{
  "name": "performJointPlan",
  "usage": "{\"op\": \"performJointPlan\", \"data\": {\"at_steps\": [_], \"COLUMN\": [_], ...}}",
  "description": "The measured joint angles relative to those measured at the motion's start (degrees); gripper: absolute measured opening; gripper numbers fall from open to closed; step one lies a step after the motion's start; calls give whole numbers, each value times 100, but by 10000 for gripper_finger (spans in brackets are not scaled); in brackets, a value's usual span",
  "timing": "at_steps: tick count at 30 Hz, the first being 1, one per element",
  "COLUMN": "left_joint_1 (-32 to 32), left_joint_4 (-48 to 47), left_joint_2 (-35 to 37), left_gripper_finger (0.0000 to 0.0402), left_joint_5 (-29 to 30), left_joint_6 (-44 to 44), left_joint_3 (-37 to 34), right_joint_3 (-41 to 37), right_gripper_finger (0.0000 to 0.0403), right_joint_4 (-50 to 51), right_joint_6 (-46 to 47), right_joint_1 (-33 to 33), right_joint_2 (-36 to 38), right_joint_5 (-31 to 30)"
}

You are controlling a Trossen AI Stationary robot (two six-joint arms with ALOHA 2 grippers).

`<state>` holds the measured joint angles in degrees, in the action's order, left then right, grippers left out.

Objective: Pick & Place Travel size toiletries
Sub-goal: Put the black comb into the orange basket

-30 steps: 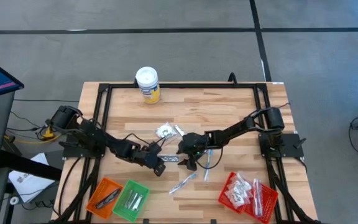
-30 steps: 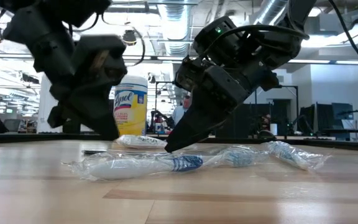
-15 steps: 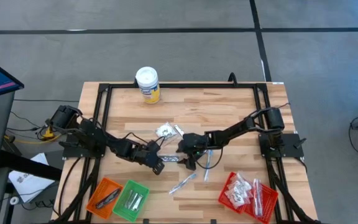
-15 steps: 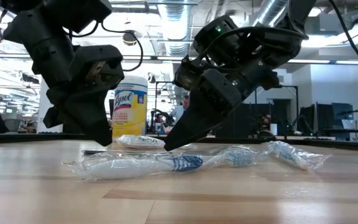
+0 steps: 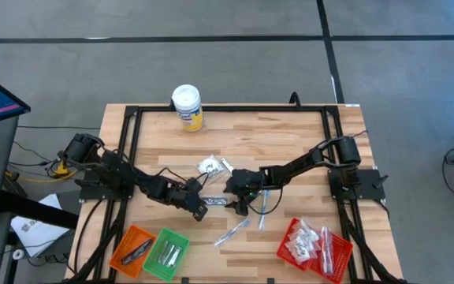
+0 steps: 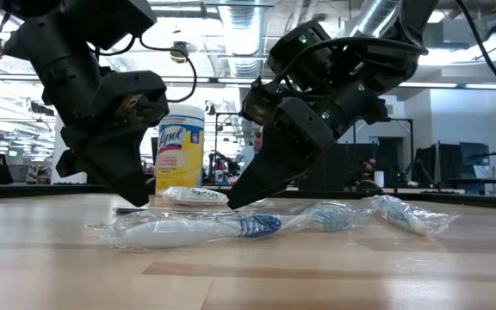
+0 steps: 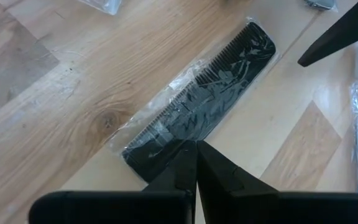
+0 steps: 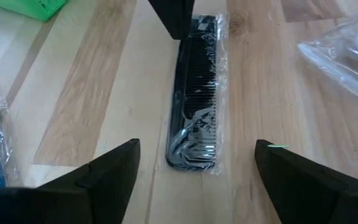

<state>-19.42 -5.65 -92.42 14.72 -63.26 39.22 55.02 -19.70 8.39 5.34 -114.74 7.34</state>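
A black comb (image 7: 210,99) in a clear wrapper lies flat on the wooden table, between my two grippers in the high view (image 5: 217,202). My left gripper (image 7: 196,146) is shut, with its tips at the comb's left end. My right gripper (image 8: 196,144) is open at the comb's other end, one finger on either side of the comb (image 8: 194,93) without touching it. Wrapped toothbrushes (image 5: 233,231) and a white sachet (image 5: 209,166) lie loose nearby. My left gripper sets its shut fingertips (image 7: 188,163) on the wrapped comb's left end (image 7: 163,152). The fingers slant down from the table's left side and lie roughly along the comb. The comb stays flat on the table.
A white-lidded yellow canister (image 5: 187,106) stands at the far edge. Orange (image 5: 132,248) and green (image 5: 166,252) baskets sit at the near left, and a red basket (image 5: 315,246) with sachets at the near right. Wrapped toothbrushes (image 6: 196,228) lie in front of the grippers.
My left gripper has tipped, still shut, and its tips have sunk toward the table at the comb's left end. The comb has stayed flat in place.
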Motion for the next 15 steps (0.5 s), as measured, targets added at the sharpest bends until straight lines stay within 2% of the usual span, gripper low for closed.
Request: {"op": "performJointPlan", "data": {"at_steps": [8, 15], "left_joint_1": [0, 0], "left_joint_4": [-152, -191], "left_joint_2": [2, 4], "left_gripper_finger": [0, 0], "left_joint_5": [13, 13], "left_joint_6": [-20, -20], "left_joint_3": [2, 7], "right_joint_3": [0, 2], "right_gripper_finger": [365, 371], "right_joint_4": [-2, -2], "right_joint_6": [19, 23], "right_joint_1": [7, 15], "right_joint_2": [0, 0], "right_joint_5": [1, 5]}}
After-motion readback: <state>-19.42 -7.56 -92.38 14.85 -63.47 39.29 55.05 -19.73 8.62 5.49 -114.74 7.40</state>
